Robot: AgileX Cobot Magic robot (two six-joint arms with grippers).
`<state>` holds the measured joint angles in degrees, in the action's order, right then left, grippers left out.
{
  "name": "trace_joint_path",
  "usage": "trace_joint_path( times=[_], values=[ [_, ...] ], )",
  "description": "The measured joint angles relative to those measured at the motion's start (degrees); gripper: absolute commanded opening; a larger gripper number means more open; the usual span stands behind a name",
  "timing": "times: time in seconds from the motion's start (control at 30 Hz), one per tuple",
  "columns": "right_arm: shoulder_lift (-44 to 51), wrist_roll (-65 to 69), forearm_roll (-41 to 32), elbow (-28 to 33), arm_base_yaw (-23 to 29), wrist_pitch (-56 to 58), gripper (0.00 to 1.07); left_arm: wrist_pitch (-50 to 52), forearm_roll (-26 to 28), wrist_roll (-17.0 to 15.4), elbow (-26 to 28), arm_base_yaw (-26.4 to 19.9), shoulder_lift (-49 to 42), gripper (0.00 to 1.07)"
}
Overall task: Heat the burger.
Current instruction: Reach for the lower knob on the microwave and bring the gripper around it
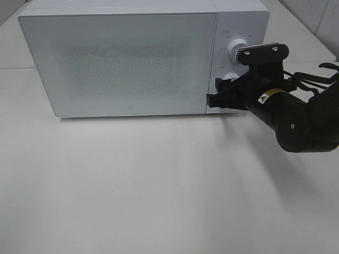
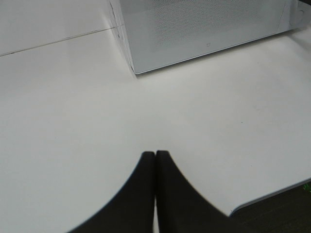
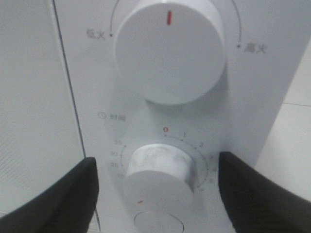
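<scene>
Now the right gripper (image 3: 163, 191) faces the white microwave (image 1: 233, 21), its 2 fingers (image 3: 68, 199) apart, 1 on each side of the timer knob (image 3: 158, 177), neither touching it. The door (image 1: 116, 61) is closed. The burger is not visible and is probably inside. The left gripper (image 2: 155, 189) hovers with fingers together above the table (image 2: 73, 121). Turning the timer appears to be what remains.

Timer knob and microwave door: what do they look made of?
Timer knob: likely white plastic, smooth, with mottled reflections on its glossy side. Microwave door: a smooth pale panel, glass or plastic, I cannot tell; a fine dotted mesh shows through it.
</scene>
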<state>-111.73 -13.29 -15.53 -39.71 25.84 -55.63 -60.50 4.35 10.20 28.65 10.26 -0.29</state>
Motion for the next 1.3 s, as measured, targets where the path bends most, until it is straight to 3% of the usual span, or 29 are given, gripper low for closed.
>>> trace_joint_path(
  times=[1.3],
  values=[
    [0.00, 0.00, -0.06, 0.00, 0.00, 1.49, 0.64, 0.06, 0.06, 0.00, 0.00, 0.00, 0.00, 0.00]
  ],
)
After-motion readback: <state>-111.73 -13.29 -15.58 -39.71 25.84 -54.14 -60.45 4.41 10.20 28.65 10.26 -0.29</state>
